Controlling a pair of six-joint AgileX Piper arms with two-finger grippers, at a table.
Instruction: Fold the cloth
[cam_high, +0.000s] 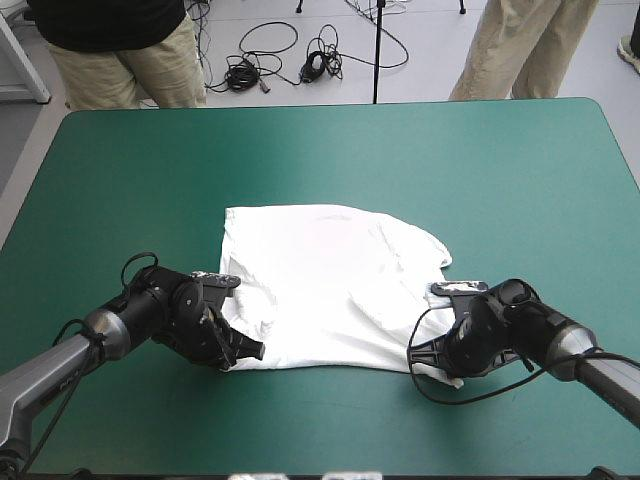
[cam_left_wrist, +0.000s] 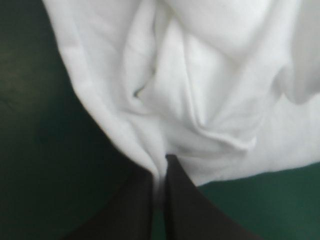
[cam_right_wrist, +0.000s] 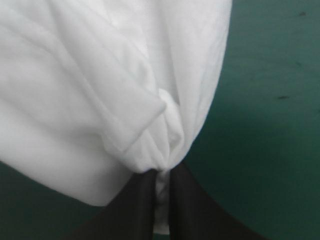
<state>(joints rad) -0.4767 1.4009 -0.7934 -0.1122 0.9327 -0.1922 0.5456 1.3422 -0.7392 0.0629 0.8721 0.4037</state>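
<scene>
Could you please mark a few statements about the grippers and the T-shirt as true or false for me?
1. The left gripper is shut on the T-shirt. True.
2. The right gripper stands open, clear of the T-shirt. False: it is shut on the T-shirt's near right corner.
3. The T-shirt lies on the teal-green cover. True.
4. A brown box stands beside the T-shirt. False: no box is in view.
</scene>
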